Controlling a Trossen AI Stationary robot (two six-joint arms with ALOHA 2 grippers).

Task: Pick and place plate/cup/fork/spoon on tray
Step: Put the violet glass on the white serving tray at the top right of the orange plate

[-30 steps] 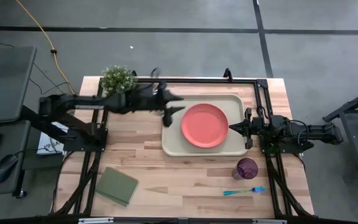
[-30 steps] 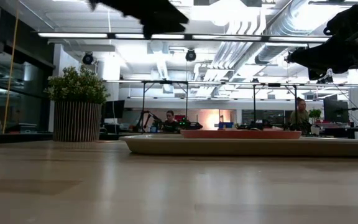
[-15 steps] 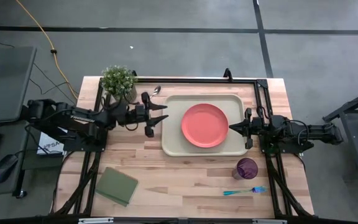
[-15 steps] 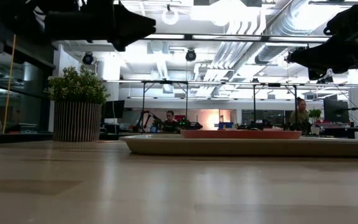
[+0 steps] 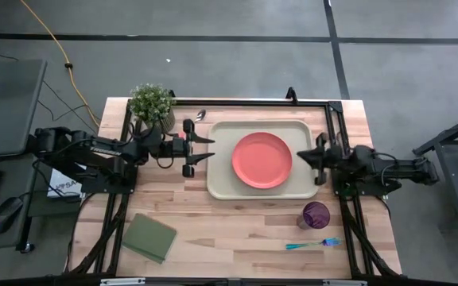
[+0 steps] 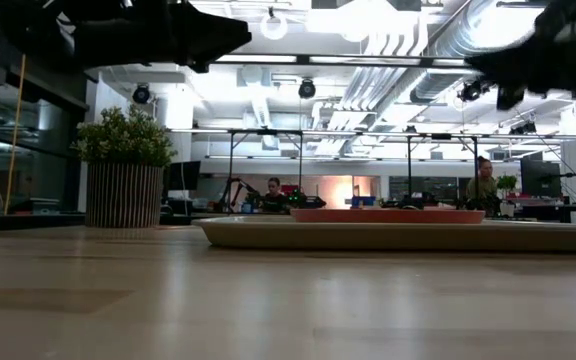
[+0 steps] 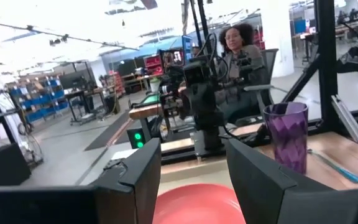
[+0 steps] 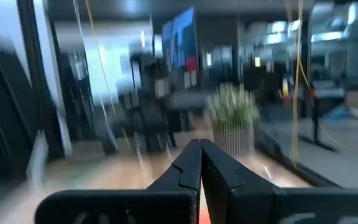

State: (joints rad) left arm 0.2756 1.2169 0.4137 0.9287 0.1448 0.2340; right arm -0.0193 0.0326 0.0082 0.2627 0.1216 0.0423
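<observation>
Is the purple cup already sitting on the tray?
No, the cup stands on the bare table in front of the tray, which holds only the plate.

The table (image 5: 237,226) is pale wood in jointed strips, smooth with a soft sheen. The tray (image 5: 221,187) looks like matt cream plastic, the plate (image 5: 261,160) smooth matt orange-red. The purple cup (image 7: 286,135) is translucent, faceted, glossy plastic. The green pad (image 5: 149,237) looks matt.

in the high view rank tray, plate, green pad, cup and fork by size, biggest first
1. tray
2. plate
3. green pad
4. cup and fork: unsure; the fork is longer but far slimmer.
</observation>
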